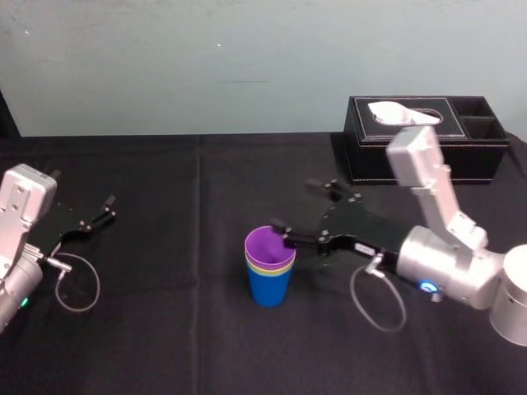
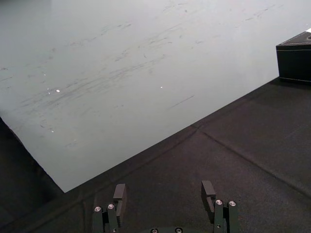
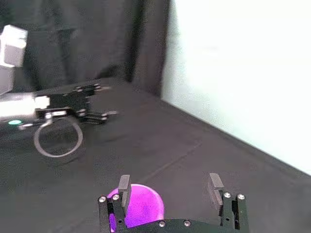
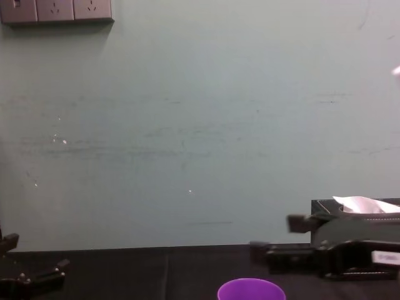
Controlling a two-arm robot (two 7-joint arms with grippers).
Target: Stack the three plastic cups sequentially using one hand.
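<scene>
Black tablecloth (image 1: 165,329): 3 cups (image 1: 269,280) nested, stacking looks done; my right gripper (image 1: 296,210) spread, empty, by the rim; left gripper (image 1: 105,210) parked, spread.

place: lab | black-draped table (image 1: 165,329) | bare pale wall (image 1: 206,66) | power sockets (image 4: 56,10)

The yellow-green cup (image 1: 265,267) is showing only a rim band, its body hiding inside the blue cup (image 1: 269,288); the purple cup (image 1: 268,245) is hiding its walls inside both.

Silver arms (image 1: 449,262) carry black jaws and looped cables (image 1: 353,296).
</scene>
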